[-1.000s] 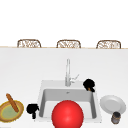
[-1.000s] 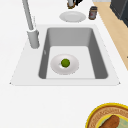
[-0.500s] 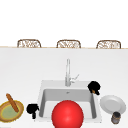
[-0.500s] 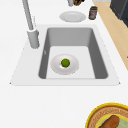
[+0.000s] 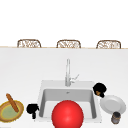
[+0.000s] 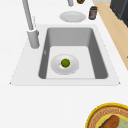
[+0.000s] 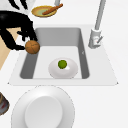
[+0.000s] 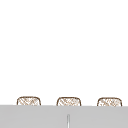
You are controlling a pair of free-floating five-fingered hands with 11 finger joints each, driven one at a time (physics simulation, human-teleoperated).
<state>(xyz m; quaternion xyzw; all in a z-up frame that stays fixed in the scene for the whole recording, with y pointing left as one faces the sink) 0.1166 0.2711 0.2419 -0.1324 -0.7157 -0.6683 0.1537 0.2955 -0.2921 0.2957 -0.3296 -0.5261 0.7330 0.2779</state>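
Brown ball (image 7: 32, 46), roundish and rough-looking, is pinched in my right hand (image 7: 15, 30), fingers and thumb curled round it. In the right side view it hangs over the left rim of the sink (image 7: 100, 72), at the basin's edge, not touching the counter as far as I can tell. In the front view my right hand (image 5: 99, 89) sits just past the sink's right back corner, with a bit of the brown ball (image 5: 99, 93) showing under the fingers, just above the white plate (image 5: 113, 105).

My left hand (image 5: 32, 109) hovers at the sink's left front corner in the front view; can't tell if its fingers are open or curled.

Inside the basin: a small white dish (image 7: 62, 68) with a green ball (image 7: 62, 64) on it, near the middle of the floor. The white plate lies on the counter right of the sink, and a dark jar (image 5: 116, 117) stands just in front of it. Tall faucet (image 5: 68, 72) stands at the sink's back edge. Left of the sink, a yellow bowl (image 5: 10, 113) with a brown stick-like piece (image 5: 12, 102) leaning in it. A big red sphere (image 5: 67, 114) covers the sink's front in the front view. Three woven chair backs (image 5: 68, 44) line up behind the counter.
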